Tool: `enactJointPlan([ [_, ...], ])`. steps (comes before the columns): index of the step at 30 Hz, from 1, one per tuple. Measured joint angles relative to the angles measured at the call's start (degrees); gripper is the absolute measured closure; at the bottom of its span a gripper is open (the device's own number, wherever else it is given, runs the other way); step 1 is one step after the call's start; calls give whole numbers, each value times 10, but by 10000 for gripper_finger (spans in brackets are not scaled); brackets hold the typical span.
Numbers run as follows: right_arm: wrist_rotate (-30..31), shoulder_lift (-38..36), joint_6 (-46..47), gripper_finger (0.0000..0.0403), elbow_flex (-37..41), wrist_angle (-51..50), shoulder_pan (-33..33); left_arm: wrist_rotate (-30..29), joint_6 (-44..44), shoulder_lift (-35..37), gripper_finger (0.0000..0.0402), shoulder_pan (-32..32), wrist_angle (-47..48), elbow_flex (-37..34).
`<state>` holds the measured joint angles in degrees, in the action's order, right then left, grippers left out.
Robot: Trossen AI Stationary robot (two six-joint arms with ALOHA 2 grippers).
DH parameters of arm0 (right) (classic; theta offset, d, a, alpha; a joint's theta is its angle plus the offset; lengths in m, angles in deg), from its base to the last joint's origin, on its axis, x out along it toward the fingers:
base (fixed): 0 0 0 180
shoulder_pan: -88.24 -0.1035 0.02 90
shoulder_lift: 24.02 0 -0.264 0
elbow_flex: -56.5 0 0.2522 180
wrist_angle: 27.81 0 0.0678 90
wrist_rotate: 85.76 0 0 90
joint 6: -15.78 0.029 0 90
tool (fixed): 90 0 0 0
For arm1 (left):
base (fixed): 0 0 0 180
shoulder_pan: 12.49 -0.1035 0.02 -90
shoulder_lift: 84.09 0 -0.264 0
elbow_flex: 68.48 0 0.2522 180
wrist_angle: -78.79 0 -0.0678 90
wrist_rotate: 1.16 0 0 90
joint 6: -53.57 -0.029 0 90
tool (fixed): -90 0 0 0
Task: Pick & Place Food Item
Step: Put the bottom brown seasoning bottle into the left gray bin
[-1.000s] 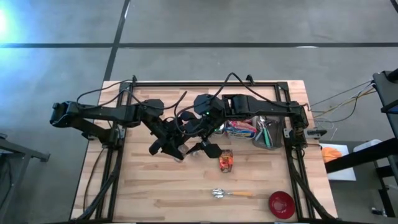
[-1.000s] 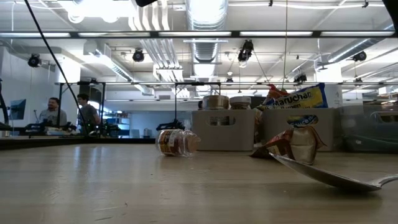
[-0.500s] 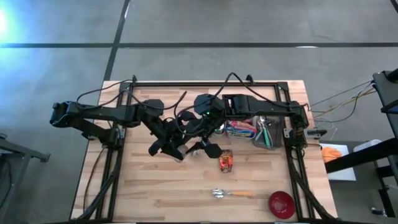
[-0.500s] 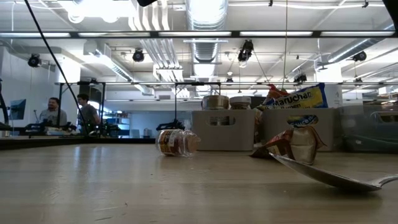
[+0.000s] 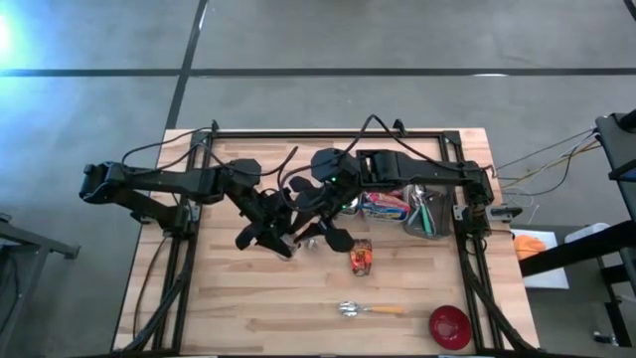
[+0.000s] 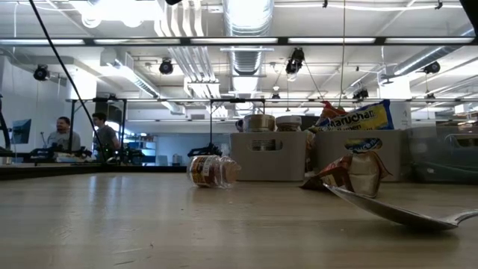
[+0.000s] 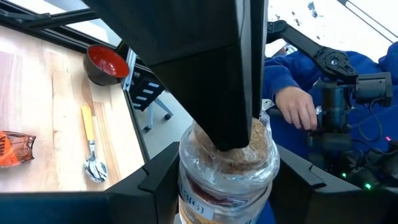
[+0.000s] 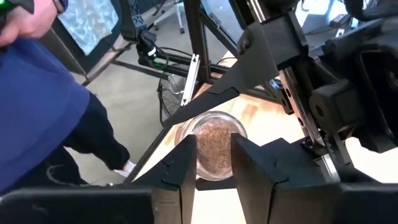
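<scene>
The jar (image 7: 227, 168) of brown granules hangs in the air over the middle of the table (image 5: 229, 298). The left gripper (image 5: 273, 235) is clamped on its body, and the right gripper (image 8: 213, 149) is set narrow at its mouth. Whether the right one has a hold yet I cannot tell. This looks like a hand-over or a re-grip partway through the pick and place. The next move probably calls for a firm hold at the top before the left lets go, with the jar kept upright so nothing spills. On the near edge of the wooden top lie a spoon (image 5: 368, 309) with a yellow handle and, to its right, a red bowl (image 5: 449, 326). Farther in, an orange snack packet (image 5: 362, 258) sits just beside the grippers, and a second jar (image 6: 213, 170) lies on its side. Along the far right stand grey bins (image 6: 272, 155) holding cans and a ramen pack (image 6: 357, 116). Beyond the table a person in a blue sleeve (image 7: 283, 71) stands close by. Farther off, two people (image 6: 84, 136) sit at a bench under ceiling ducts and strip lights.
</scene>
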<state>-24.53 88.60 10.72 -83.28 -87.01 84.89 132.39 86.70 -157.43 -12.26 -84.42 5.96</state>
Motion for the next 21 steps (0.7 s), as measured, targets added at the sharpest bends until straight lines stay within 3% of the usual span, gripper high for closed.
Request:
enactJointPlan([
  [10, 0, 0, 10, 314, -1, -2, 0, 0, -2, 0, 220, 0, 0, 1],
  [16, -43, 2, 19, 312, -1, -4, 2, -2, -2, 0, 220, 0, 2, 1],
  [21, -51, 0, 26, 269, -1, -8, 1, 2, -1, 0, 220, 0, 2, 1],
])
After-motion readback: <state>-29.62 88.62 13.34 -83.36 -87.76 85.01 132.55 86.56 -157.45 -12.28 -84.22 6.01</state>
